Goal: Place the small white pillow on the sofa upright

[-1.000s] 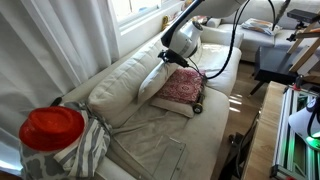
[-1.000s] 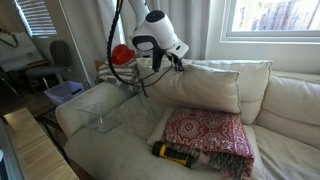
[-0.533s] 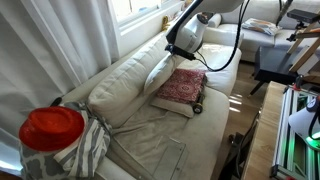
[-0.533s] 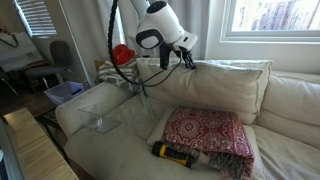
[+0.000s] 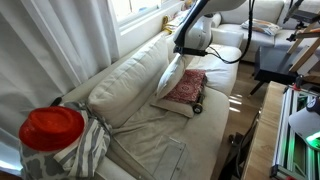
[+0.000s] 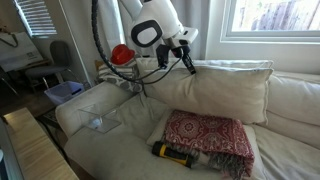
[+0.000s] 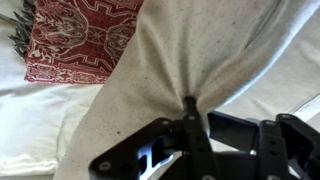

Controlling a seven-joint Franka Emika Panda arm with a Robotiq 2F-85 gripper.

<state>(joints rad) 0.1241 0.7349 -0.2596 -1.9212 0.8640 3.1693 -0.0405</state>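
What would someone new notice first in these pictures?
Probably the robot's tool, pinching the top edge of the small white pillow and holding it upright against the back of the sofa. Next comes the red patterned throw blanket lying flat on the seat just in front, then the bright red round object close to the camera in an exterior view.

Lit by daylight from the window (image 6: 270,22) behind the sofa (image 6: 110,140), kinda blown out there. Mostly soft elsewhere, with some bright sun streaks and faint shadows in the cushion folds. Low-res and mushy all over. Wrist view blurry up close, dark gripper (image 7: 190,108) smeared against the small white pillow (image 7: 150,70).
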